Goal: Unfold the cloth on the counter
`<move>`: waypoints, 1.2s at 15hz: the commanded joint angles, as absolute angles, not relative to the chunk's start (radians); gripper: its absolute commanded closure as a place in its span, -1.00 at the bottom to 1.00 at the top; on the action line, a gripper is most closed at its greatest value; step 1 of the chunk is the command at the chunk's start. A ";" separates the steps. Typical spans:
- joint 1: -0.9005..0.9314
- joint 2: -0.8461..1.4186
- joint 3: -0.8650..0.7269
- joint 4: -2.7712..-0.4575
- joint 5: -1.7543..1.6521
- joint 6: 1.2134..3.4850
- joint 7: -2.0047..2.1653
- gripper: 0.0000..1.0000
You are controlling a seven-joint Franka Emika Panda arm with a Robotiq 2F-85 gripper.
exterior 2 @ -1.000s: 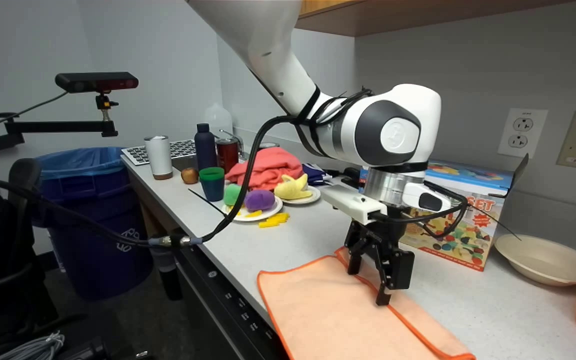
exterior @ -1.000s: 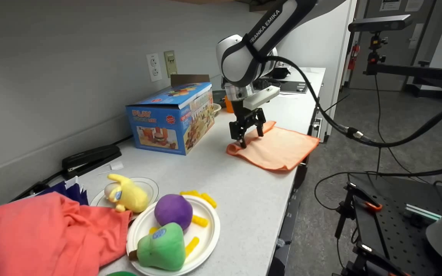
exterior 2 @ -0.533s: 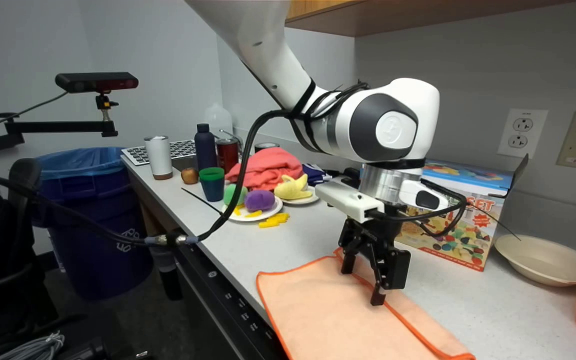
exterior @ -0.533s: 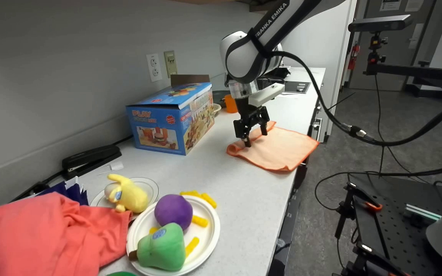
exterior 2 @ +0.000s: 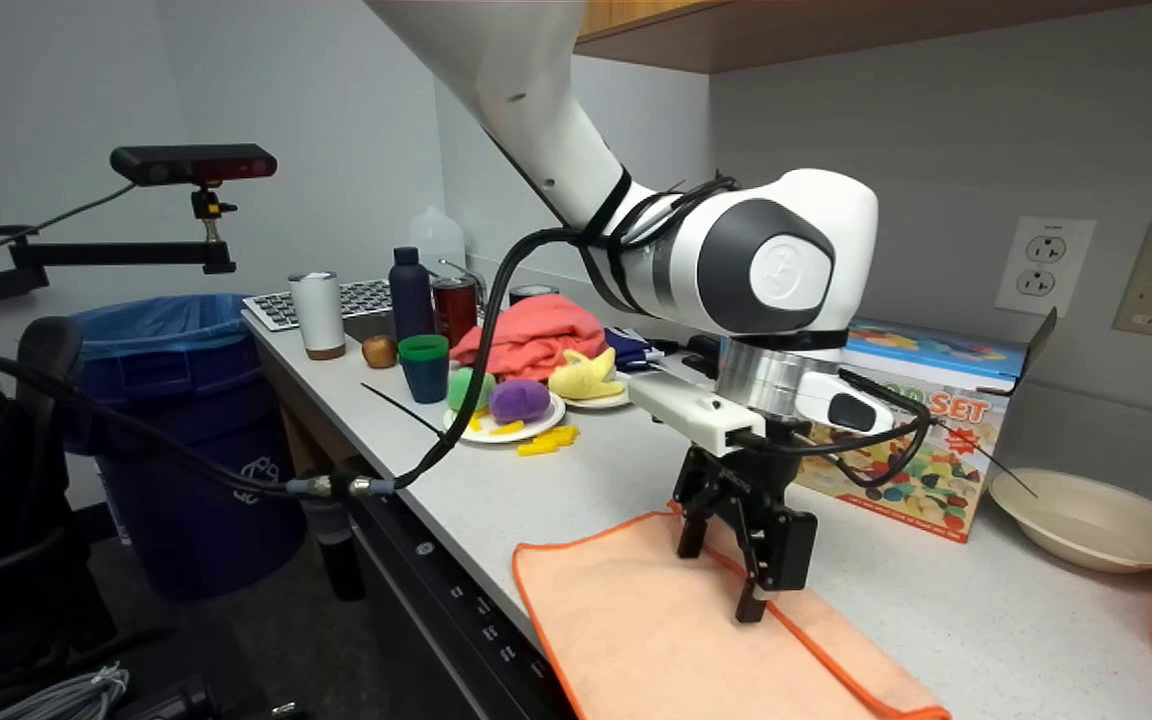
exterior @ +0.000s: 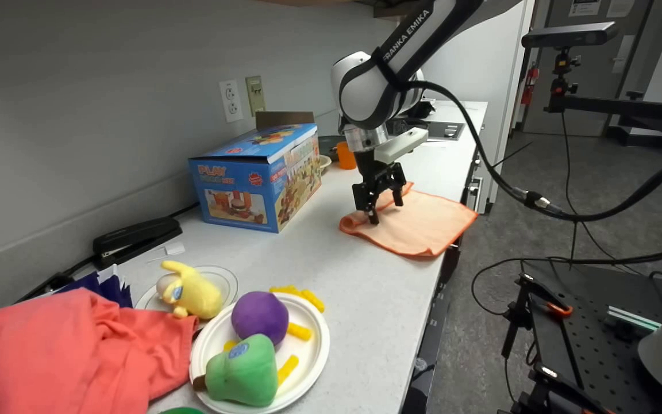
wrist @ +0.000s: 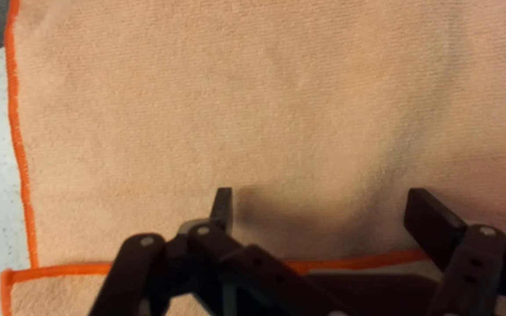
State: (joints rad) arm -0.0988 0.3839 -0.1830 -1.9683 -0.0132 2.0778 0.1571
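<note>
Cloth [exterior: 426,221] lies on the worktop [exterior: 360,282], one corner reaching past the front edge, its side toward the back edge doubled over into a flap [exterior 2: 856,656]. Over the last second it has not visibly shifted; only the gripper [wrist: 321,195] has, edging toward the front edge, rising slightly and dipping again. So the unfolding has gained nothing yet, and I take this as lining up for a grasp on the flap's hem [wrist: 70,268]. The jaws stand spread wide, with plain cloth beneath the gap and nothing pinched. Both fingertips [wrist: 222,206] sit just on the front-edge side of that hem, over what looks like a single layer; whether they press on it, I cannot tell. A likely next need is catching the hem alone. Further off, the toy box [exterior: 250,184] stands at the back edge, apart from the cloth.
</note>
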 commanded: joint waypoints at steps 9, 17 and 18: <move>-0.122 0.398 -0.172 -1.920 -0.012 2.081 0.158 -1.00; -0.107 0.347 -0.127 -1.967 -0.008 2.047 0.116 -1.00; -0.107 0.350 -0.122 -1.965 -0.006 2.043 0.113 -1.00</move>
State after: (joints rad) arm -0.1077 0.3769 -0.1361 -1.9475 -0.0133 2.0747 0.1427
